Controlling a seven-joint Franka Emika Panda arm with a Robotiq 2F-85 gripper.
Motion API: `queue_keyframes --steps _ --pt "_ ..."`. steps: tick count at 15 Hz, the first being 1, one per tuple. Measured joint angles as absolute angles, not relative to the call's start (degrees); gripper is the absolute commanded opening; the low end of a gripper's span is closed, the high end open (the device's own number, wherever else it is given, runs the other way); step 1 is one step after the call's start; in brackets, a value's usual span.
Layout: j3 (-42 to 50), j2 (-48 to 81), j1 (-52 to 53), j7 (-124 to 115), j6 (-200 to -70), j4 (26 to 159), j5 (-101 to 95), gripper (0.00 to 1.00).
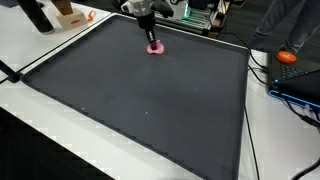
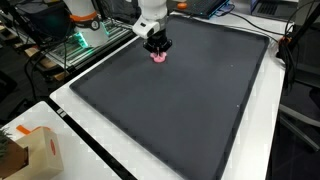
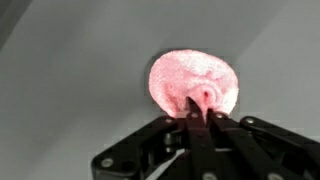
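Claw (image 3: 198, 112) clenched, fingertips pinching a fold near the middle of a pink soft lump (image 3: 190, 78), lump lying on a black mat (image 1: 140, 100), close to the mat's edge

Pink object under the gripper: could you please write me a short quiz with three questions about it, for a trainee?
1. True or false: the pink object lies on the dark mat.
2. In the wrist view, the fingers of the gripper stand: A) wide apart; B) close together on the pink object; C) out of view.
3. Does the pink object lie near the mat's middle or near an edge?
Key: 1 true; 2 B; 3 near an edge.
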State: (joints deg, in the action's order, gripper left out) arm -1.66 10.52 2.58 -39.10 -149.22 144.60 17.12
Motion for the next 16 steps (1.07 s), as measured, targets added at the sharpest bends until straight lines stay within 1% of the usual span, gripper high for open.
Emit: queue_keyframes --steps 1,2,4,7,11,12,16 --pt "-1.65 10.53 2.58 -39.16 -149.22 144.6 17.13 0.29" --pt "-1.65 10.53 2.58 -39.17 -149.17 144.6 17.12 0.3" --pt "-1.65 10.53 2.57 -39.18 -148.76 144.57 17.12 0.43" --pt "-1.6 10.47 2.53 -39.11 -147.21 144.2 17.12 0.64" --pt "-1.54 9.97 2.53 -39.07 -144.71 143.67 17.12 0.95" --pt "-1.54 9.83 2.53 -39.01 -144.27 143.51 17.08 1.0" --pt "-1.3 9.56 2.55 -38.46 -143.22 141.83 13.17 1.0"
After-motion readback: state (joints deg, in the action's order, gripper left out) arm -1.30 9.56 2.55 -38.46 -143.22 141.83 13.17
